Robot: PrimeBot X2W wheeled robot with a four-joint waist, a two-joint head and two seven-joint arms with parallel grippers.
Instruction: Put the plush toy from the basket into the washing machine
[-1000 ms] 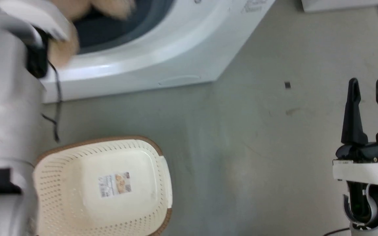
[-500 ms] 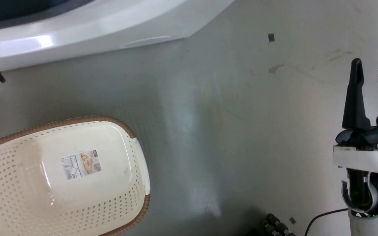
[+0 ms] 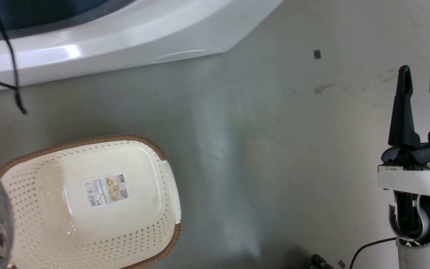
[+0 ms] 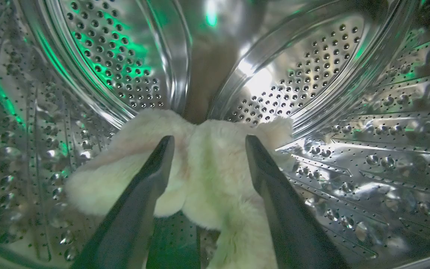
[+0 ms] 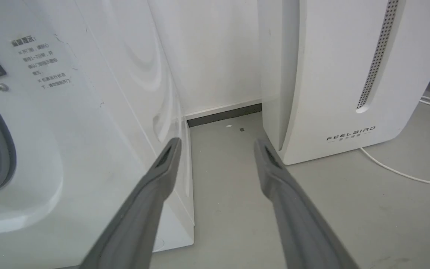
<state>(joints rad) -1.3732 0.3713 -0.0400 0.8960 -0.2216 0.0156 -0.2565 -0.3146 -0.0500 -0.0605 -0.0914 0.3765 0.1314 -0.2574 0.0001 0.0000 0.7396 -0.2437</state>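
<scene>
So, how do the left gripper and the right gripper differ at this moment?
The left gripper reaches inside the steel drum; the right gripper is outside, over the floor. The plush toy shows between the left gripper's fingers; nothing sits between the right gripper's, which point at the gap between the washing machine and the white appliance. Both are open, with long dark fingers.

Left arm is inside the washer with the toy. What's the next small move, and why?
Probably draw the left gripper straight back out of the steel drum. Its fingers stand apart, and the plush toy lies on the drum's wall between them, apparently released, so nothing seems left to hold.
</scene>
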